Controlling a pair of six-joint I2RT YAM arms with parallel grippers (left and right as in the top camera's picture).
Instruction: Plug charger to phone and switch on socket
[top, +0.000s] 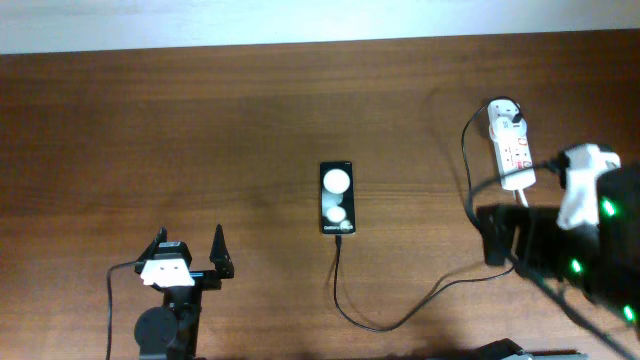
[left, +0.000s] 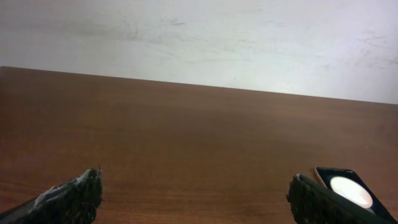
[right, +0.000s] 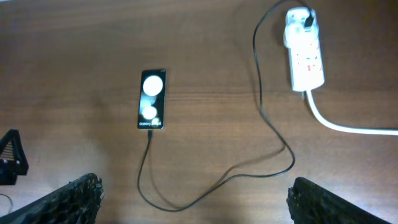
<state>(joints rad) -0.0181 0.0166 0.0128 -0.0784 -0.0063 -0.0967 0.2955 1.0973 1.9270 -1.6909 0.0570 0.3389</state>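
The black phone (top: 337, 197) lies flat mid-table with two white blobs on its face; it also shows in the right wrist view (right: 152, 99) and at the lower right of the left wrist view (left: 348, 188). The thin black charger cable (top: 375, 325) meets the phone's near edge, loops toward me, then runs right and up to the white socket strip (top: 510, 143), also in the right wrist view (right: 305, 56). My left gripper (top: 190, 252) is open and empty, left of and nearer than the phone. My right gripper (right: 193, 199) is open and empty, high above the table's right side.
The thick white cord (right: 348, 127) leaves the socket's near end toward the right. My right arm (top: 590, 215) hangs over the table's right side next to the socket. A pale wall (left: 199, 37) runs behind the table's far edge.
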